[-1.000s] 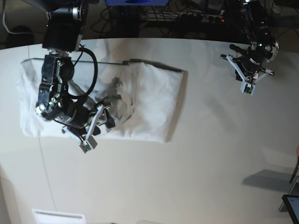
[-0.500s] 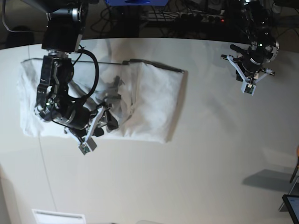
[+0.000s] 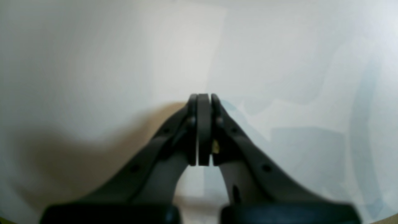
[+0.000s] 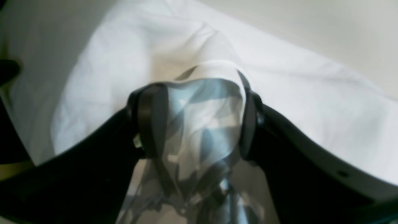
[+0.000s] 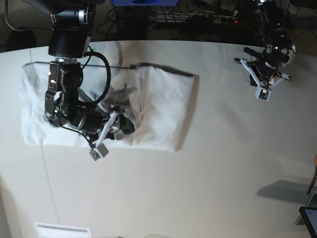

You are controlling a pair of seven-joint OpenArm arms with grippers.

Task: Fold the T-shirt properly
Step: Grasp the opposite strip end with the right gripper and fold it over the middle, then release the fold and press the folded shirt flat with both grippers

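Observation:
The white T-shirt (image 5: pixel 163 109) lies partly folded and wrinkled on the left half of the table. My right gripper (image 5: pixel 118 130) is low on its front middle part. In the right wrist view its fingers (image 4: pixel 149 124) stand apart, and a raised fold of the T-shirt (image 4: pixel 205 112) fills the gap between them (image 4: pixel 192 105). More of the cloth (image 4: pixel 311 102) spreads out beyond. My left gripper (image 5: pixel 267 74) hovers over bare table at the far right, away from the shirt. Its pads (image 3: pixel 203 124) are pressed together with nothing between them.
The off-white tabletop (image 5: pixel 208 188) stretches in front of and to the right of the shirt. Cables and dark equipment (image 5: pixel 198 20) run along the back edge. A dark object (image 5: pixel 309 220) sits at the lower right corner.
My right gripper has slid to the right along the shirt's front part, and the cloth near it has bunched up more. The left arm has not moved.

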